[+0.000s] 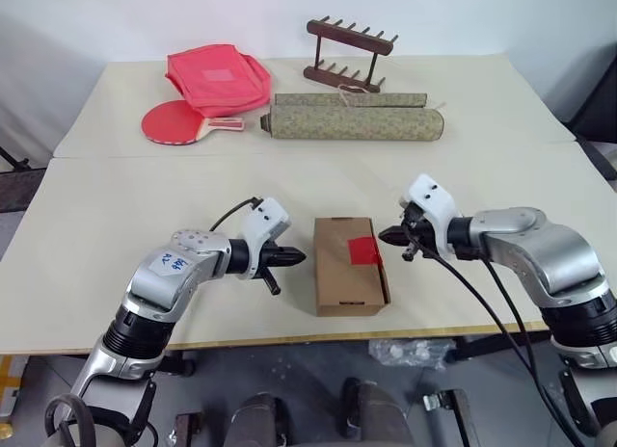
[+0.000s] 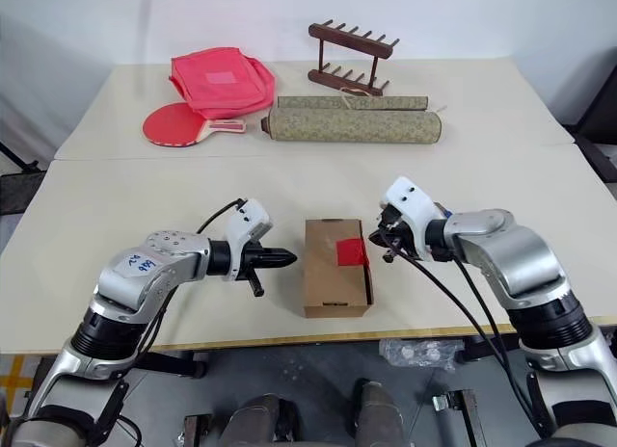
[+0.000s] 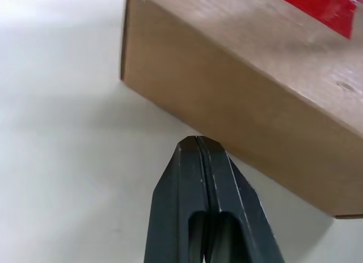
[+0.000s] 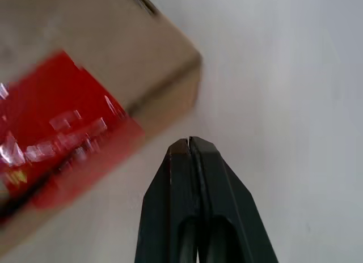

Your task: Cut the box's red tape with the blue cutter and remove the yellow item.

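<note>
Near the front edge of the pale table (image 1: pixel 116 206) lies the small brown corrugated cardboard box (image 1: pixel 347 274), flaps down, with a bright red rectangular tape patch (image 1: pixel 364 248) across its top toward 3 o'clock. At the box's 9 o'clock the left claw (image 1: pixel 297 258) hovers just beside it with its black fingers pressed together and holding nothing, while at 3 o'clock the right claw (image 1: pixel 386 237) sits just by the red tape, fingers likewise closed and empty. Toward 12 o'clock, well apart, rest a red table-tennis paddle (image 1: pixel 174 122), a red zip pouch (image 1: pixel 218 78), a greenish rolled scroll (image 1: pixel 353 122) and a dark wooden peg rack (image 1: pixel 347 52).
</note>
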Controlling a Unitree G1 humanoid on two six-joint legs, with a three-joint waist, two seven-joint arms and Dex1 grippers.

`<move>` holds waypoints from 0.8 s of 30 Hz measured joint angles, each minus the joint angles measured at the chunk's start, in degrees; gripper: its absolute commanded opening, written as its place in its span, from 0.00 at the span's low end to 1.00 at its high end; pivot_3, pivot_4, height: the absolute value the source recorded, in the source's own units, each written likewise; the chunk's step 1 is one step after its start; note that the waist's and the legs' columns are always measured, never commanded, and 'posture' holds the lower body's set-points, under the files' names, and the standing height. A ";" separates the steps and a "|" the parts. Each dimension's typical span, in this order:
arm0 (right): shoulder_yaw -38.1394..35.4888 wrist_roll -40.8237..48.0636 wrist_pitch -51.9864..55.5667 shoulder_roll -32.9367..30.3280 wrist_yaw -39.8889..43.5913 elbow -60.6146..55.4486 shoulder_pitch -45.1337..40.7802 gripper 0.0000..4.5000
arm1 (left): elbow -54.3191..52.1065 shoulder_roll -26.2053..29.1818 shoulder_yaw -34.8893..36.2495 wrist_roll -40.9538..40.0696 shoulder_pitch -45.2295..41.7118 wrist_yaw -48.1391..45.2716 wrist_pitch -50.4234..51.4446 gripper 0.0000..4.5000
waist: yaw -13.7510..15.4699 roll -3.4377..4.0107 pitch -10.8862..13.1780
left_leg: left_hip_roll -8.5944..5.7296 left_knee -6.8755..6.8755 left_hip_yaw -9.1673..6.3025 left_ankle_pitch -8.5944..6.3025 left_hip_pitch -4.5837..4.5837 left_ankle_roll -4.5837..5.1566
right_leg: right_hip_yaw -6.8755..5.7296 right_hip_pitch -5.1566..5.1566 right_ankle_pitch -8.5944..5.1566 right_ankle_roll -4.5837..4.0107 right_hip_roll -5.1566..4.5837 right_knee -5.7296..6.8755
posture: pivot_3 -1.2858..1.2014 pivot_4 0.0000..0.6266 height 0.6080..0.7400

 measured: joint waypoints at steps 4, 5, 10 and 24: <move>1.33 -0.09 0.71 1.69 0.88 -0.13 -1.17 0.01 | 0.14 -0.04 0.04 0.11 -0.54 0.50 -0.23 0.00 | -0.07 0.00 0.00 | 0.00 -0.01 0.00 0.00 0.00 0.00 | -0.01 0.00 0.00 0.00 0.00 0.00 | 0.52 0.24 1.00; 1.81 -0.31 0.76 1.80 0.95 -0.13 -1.38 0.01 | 0.40 -0.03 0.04 0.22 -0.76 0.57 -0.28 0.00 | -0.08 0.00 0.00 | -0.01 -0.01 0.00 0.00 0.00 0.00 | -0.01 0.00 0.00 0.00 0.01 0.00 | 0.52 0.24 1.00; 2.48 -0.84 1.24 1.93 1.35 0.01 -1.52 0.01 | 2.85 -0.04 -0.06 0.90 -2.36 0.75 -1.75 0.00 | -0.04 0.00 0.00 | -0.02 -0.01 0.01 0.00 0.00 0.00 | -0.02 0.00 0.00 0.00 0.01 0.00 | 0.52 0.24 1.00; -0.42 -3.80 -0.21 -2.56 0.54 0.52 -1.73 0.04 | 5.42 2.02 1.31 0.79 -2.93 -3.08 -4.70 0.00 | -0.13 0.00 0.00 | -0.01 -0.03 0.03 -0.01 -0.02 -0.01 | -0.01 -0.04 0.00 0.00 0.01 -0.02 | 0.52 0.24 1.00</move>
